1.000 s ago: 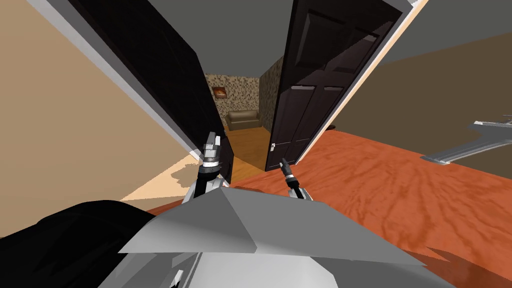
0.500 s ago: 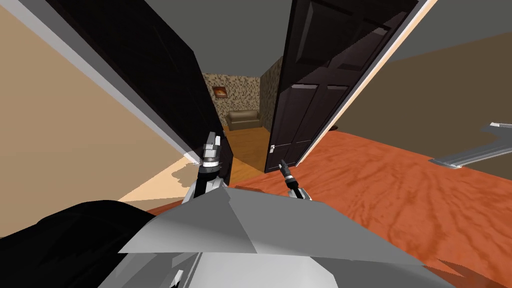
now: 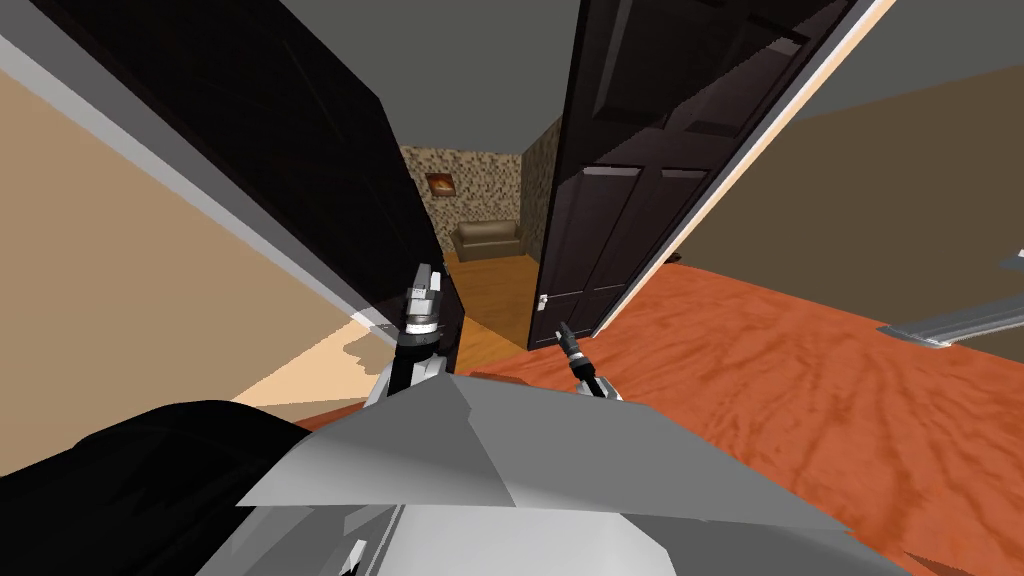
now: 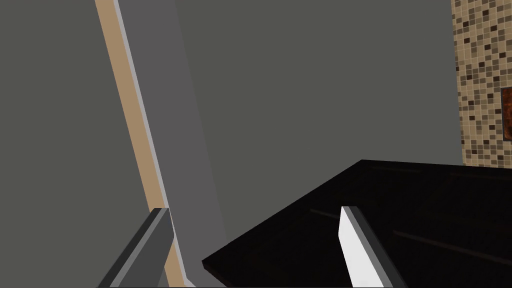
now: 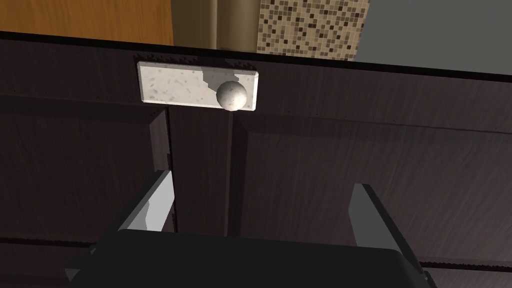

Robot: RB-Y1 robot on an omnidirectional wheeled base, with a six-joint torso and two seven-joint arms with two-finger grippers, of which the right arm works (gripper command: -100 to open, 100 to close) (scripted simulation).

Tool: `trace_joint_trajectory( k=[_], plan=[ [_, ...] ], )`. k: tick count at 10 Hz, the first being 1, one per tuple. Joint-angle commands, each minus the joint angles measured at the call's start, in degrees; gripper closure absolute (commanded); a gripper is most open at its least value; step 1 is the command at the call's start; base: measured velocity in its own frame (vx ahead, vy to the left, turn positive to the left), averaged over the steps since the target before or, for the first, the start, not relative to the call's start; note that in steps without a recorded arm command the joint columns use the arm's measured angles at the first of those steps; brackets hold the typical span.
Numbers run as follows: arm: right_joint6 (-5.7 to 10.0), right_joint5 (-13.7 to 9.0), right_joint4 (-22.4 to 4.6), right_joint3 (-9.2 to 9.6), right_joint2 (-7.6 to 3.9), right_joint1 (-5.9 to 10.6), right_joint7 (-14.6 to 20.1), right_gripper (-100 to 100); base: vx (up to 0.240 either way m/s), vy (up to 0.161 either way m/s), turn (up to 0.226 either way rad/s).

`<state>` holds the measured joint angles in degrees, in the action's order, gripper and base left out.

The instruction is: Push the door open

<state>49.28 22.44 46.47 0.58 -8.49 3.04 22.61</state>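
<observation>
Orange floor [image 3: 800, 380], dark panelled door [image 3: 600, 230] ajar ahead, brown sofa [image 3: 487, 238] beyond.

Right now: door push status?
Right gripper open, aimed at the dark panelled door, round knob just ahead. Left gripper open beside the other dark door. Doorway gap open, sofa far beyond.

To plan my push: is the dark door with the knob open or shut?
Partly open: the gap beside the door shows a sofa and wooden floor beyond.

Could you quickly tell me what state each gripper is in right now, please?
Left gripper: open, holding nothing.
Right gripper: open, empty, facing the dark door.
</observation>
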Motion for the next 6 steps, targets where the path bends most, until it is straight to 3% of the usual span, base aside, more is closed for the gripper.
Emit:
trace_joint_trajectory(
  k=[1, 6],
  plan=[
    [0.69, 0.6, -2.4, 0.05, -0.06, 0.88, 0.8, -100, 0.136, -0.088, 0.054],
    [2.41, 1.9, -8.3, 0.04, -0.23, 3.15, 2.4, -100, 0.111, -0.059, 0.03]
  ],
)
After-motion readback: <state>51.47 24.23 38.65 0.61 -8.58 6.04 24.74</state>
